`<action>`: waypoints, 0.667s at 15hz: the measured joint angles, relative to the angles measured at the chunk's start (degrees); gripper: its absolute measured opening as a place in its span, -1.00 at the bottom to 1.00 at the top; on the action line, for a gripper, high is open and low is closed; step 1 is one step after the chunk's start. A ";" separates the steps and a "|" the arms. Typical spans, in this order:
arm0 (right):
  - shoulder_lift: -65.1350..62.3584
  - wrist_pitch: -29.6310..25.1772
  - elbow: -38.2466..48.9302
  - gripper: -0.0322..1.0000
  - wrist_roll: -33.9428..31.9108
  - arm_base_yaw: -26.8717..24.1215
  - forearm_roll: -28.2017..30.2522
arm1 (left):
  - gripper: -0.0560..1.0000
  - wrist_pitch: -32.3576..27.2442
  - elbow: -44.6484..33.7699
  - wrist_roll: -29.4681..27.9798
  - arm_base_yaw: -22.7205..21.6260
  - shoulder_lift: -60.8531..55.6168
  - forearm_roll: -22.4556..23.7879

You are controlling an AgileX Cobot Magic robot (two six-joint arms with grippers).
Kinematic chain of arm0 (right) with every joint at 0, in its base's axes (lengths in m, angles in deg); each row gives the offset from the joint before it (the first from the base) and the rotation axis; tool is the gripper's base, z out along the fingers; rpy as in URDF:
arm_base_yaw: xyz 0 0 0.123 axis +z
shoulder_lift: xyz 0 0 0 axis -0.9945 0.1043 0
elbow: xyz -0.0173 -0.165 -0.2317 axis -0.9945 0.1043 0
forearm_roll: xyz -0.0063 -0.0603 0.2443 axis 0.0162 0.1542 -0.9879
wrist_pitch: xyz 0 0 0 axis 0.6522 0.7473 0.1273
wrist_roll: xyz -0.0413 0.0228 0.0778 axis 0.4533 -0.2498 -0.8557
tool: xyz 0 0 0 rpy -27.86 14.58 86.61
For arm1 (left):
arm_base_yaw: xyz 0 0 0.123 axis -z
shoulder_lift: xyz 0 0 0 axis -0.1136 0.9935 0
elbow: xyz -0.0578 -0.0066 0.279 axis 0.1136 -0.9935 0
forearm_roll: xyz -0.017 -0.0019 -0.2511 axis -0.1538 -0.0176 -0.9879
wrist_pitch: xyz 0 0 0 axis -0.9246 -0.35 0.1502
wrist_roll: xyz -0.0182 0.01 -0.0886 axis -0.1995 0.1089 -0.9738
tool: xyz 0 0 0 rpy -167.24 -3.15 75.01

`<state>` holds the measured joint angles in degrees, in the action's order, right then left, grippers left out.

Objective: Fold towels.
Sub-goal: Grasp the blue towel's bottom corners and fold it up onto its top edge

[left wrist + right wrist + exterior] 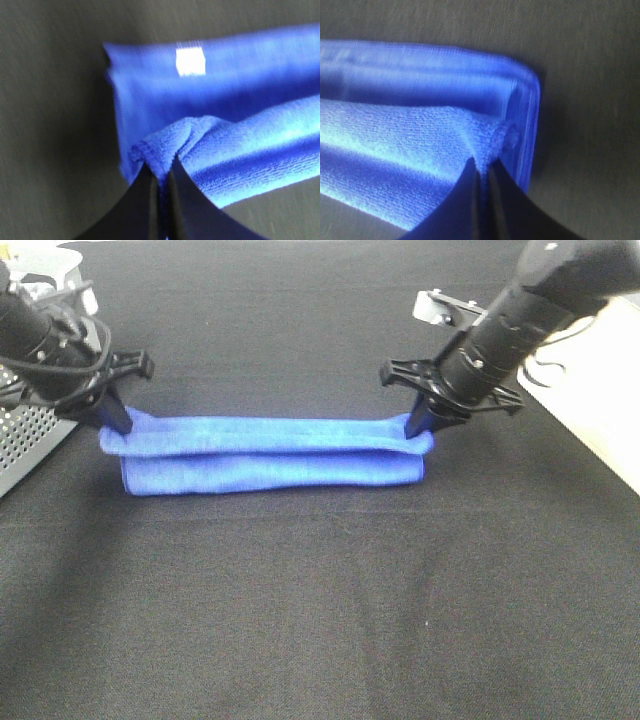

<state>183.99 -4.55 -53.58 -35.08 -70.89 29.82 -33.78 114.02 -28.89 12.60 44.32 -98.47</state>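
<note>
a black cloth is seen spread over the whole work surface, faintly creased and dull, and nothing of the room beyond it is shown. at the right edge of the exterior view a pale board is laid beside the cloth, with a thin looped cable resting on it. at the left edge part of a perforated grey metal box is seen; what it holds cannot be told, since only a corner of its wall is in the frame. the blue towel is laid across the middle of the cloth as a long narrow band, folded lengthwise, with one layer lapped over another. its left end is pinched by the left gripper and its right end by the right gripper, both tilted down toward the cloth. in the left wrist view the left gripper is seen clenched on a bunched corner of the towel, the jaws pressed nearly together, and a white label is shown on the lower layer. in the right wrist view the right gripper is likewise clenched on a corner of the towel, just beside the stacked folded edges at that end.
</note>
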 joint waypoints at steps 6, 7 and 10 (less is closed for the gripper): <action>8.25 1.66 -4.76 -0.58 -0.57 0.00 1.26 | -0.71 0.57 6.25 3.72 1.09 11.57 -2.69; 8.31 1.66 -4.76 -0.28 -0.86 0.00 1.38 | -0.52 1.66 6.25 4.13 1.49 11.92 -2.69; 7.73 0.52 -4.81 0.64 -1.72 -0.29 2.18 | 0.37 4.47 6.47 3.21 1.55 11.69 -3.09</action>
<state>191.73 -4.04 -58.39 -36.80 -71.18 32.00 -29.32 120.49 -25.68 14.14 56.01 -101.56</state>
